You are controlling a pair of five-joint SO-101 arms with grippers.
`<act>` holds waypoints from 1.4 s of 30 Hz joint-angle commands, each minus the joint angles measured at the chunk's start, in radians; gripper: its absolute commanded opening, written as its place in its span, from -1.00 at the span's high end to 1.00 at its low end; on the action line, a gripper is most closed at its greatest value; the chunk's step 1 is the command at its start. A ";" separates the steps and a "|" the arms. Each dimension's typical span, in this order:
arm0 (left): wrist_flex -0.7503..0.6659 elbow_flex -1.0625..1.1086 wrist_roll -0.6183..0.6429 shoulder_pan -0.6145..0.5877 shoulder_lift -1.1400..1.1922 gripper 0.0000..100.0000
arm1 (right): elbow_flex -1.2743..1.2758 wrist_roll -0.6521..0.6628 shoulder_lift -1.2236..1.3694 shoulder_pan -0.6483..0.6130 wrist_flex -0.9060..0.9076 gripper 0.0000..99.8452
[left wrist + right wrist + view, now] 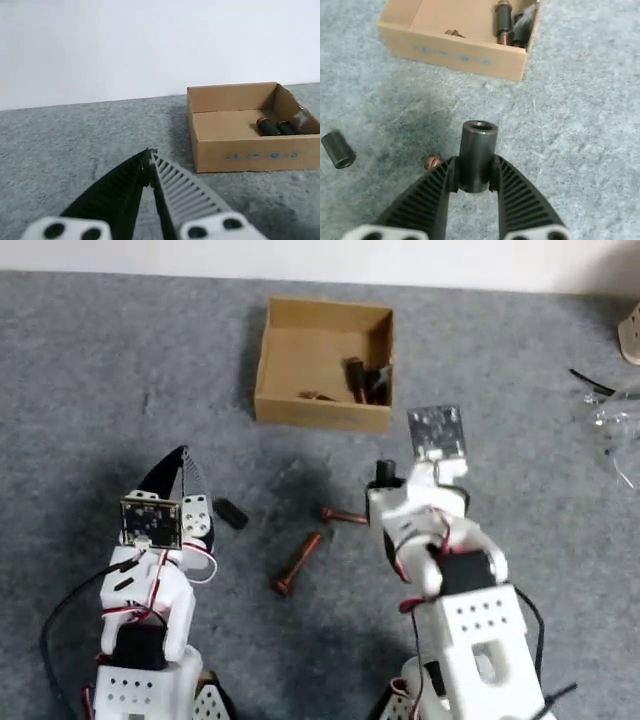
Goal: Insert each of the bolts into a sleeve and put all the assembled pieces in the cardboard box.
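Right gripper (473, 166), tilted down over the carpet (580, 125), clamps an upright black sleeve (478, 145); a bolt (433, 162) lies just beside it. Left gripper (149, 155), held level, is closed and empty.

The cardboard box (320, 412) is open above. Finished pieces (365, 380) crowd its right side, and the left of its floor lies bare. Just before the box's right front corner stands the right gripper (384, 478), clamped on an upright sleeve (477, 147). Farther in front of the box lie a short bolt (344, 515), a long bolt (299, 562) and a loose sleeve (230, 513). A strip of open carpet (300, 455) runs between them and the box's front wall.
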 commanded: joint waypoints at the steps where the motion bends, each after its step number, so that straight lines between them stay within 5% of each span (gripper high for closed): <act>1: -0.009 -0.013 -0.049 0.088 -0.001 0.98 | 0.054 0.037 -0.139 0.019 -0.038 0.99; 16: 0.034 -0.007 -0.009 0.263 0.001 0.91 | 0.472 0.083 -0.782 0.019 -0.074 0.99; 25: 0.034 -0.031 -0.005 0.286 0.044 0.91 | 0.550 0.083 -0.756 0.047 -0.174 0.99; 35: 0.040 -0.495 0.000 0.286 0.906 0.90 | 0.625 0.084 -0.756 0.045 -0.259 0.99; 42: 0.074 -0.816 0.330 0.289 1.415 0.90 | 0.625 0.107 -0.756 0.047 -0.259 0.99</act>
